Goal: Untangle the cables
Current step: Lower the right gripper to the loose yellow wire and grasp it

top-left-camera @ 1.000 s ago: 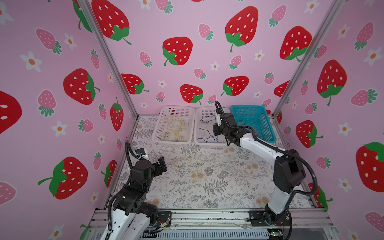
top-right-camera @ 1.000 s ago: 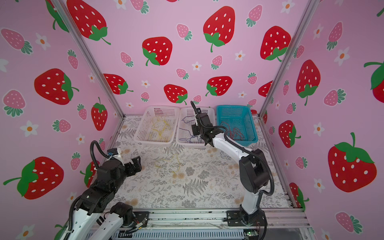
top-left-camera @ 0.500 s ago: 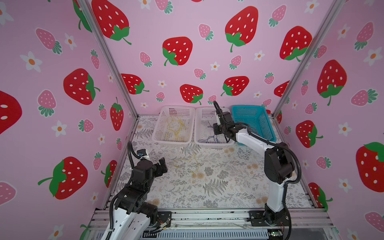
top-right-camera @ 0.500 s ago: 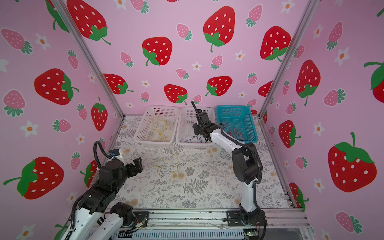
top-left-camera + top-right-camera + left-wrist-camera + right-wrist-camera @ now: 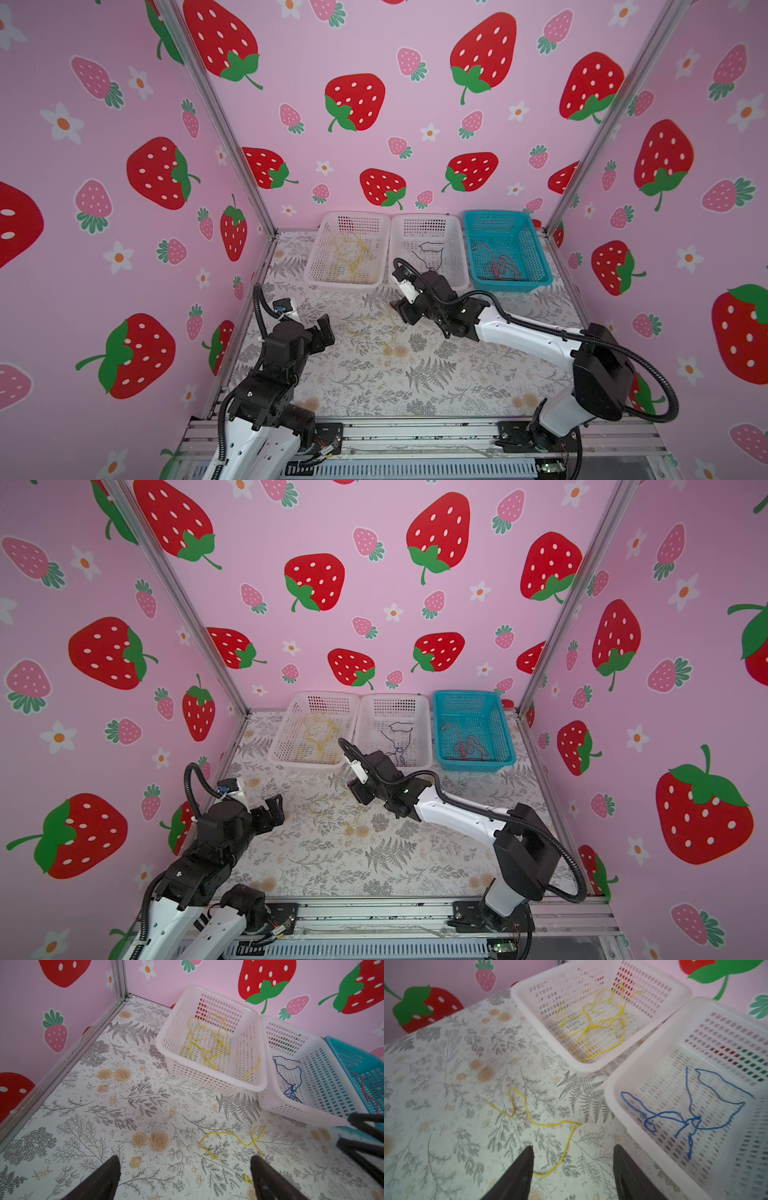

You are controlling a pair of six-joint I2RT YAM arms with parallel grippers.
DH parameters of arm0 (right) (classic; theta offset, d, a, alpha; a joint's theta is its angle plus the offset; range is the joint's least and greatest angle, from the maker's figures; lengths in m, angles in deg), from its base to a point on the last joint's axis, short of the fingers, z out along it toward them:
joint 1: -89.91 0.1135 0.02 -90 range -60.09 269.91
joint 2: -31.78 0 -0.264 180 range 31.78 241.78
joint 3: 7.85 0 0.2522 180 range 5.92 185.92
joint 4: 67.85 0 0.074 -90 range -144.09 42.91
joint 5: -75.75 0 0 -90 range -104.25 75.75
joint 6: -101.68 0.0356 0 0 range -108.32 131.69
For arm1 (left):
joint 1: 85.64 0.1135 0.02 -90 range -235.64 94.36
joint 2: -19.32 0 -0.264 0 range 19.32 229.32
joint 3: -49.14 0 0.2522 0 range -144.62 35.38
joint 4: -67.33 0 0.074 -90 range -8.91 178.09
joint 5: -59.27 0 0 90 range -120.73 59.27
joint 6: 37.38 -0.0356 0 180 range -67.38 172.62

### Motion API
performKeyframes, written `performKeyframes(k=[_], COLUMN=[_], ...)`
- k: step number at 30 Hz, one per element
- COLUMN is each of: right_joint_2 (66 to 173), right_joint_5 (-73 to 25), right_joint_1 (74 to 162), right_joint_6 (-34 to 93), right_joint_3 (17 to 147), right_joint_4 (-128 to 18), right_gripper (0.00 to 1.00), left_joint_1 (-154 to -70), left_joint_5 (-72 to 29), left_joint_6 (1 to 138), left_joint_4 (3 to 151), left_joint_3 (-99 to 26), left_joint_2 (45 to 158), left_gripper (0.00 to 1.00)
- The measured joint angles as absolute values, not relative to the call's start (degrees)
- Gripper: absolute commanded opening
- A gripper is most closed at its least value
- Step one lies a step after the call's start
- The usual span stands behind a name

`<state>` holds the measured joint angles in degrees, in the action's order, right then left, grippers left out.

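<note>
Two grippers, jaws released and empty: right gripper (image 5: 573,1147) tilts down over a loose yellow cable (image 5: 550,1125) (tail under its jaws); left gripper (image 5: 185,1157) hovers to its left.

Left white basket (image 5: 345,285), middle white basket (image 5: 428,227) and teal basket (image 5: 515,286) line the counter's (image 5: 415,374) back. Strawberry-printed pink walls (image 5: 374,50) surround it.

I am seeing soft, even brightness casting faint shadows; my right wrist view is blurring, and both top views are bowing at the edges.
</note>
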<state>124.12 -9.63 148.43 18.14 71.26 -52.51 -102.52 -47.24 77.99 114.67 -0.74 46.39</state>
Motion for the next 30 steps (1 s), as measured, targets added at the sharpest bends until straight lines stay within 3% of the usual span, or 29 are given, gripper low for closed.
performKeyframes(k=[15,30], right_joint_2=[132.21,143.13], right_joint_5=[-20.65,-20.41], right_joint_1=[150.51,149.92], right_joint_6=[47.67,64.48], right_joint_3=[65.95,70.97], right_joint_4=[-66.67,-72.42], right_gripper=[0.63,0.57], left_joint_1=[-102.52,-102.52], left_joint_5=[-48.16,-48.23], left_joint_6=[77.99,77.99], left_joint_4=[114.60,114.58], left_joint_3=[-0.74,-0.74], left_joint_2=[45.84,45.71], left_gripper=[0.99,0.99])
